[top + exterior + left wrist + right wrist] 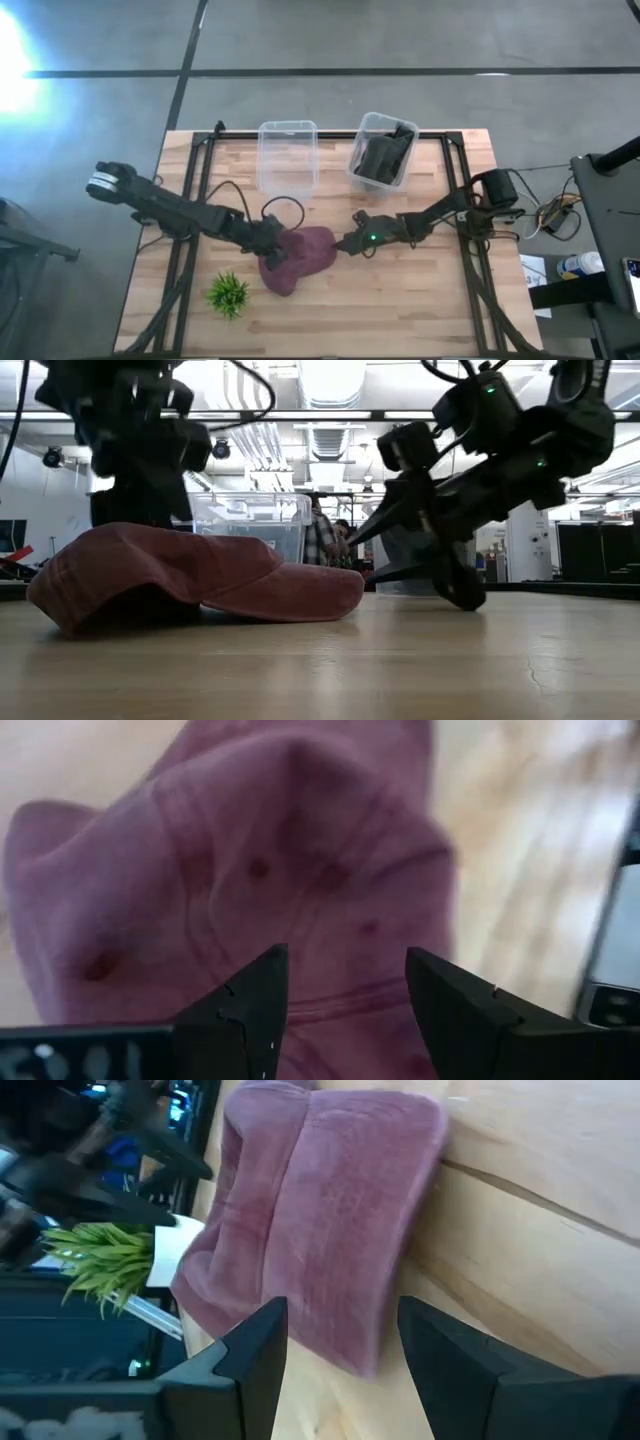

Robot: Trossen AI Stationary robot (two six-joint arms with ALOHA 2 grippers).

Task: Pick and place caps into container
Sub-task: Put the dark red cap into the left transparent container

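A maroon cap (300,260) lies on the wooden table, crown down-left and brim (320,588) flat on the wood, pointing at my right gripper. My left gripper (272,243) is open and hangs right over the crown (300,850), fingers on either side of a seam. My right gripper (348,243) is open too, low and level, just off the brim's edge (400,1230). Two dark caps (385,152) sit in the right-hand clear container (372,180). My left gripper comes at the cap's crown (340,920) from above, pointing down, with open fingers. Whether the fingertips touch the fabric, I cannot tell. My right gripper touches nothing.
An empty clear container (288,125) stands at the far edge, left of the one with the dark caps. A small green plant (228,293) sits near the table's near-left side, close to the cap. Bare wood lies to the near right.
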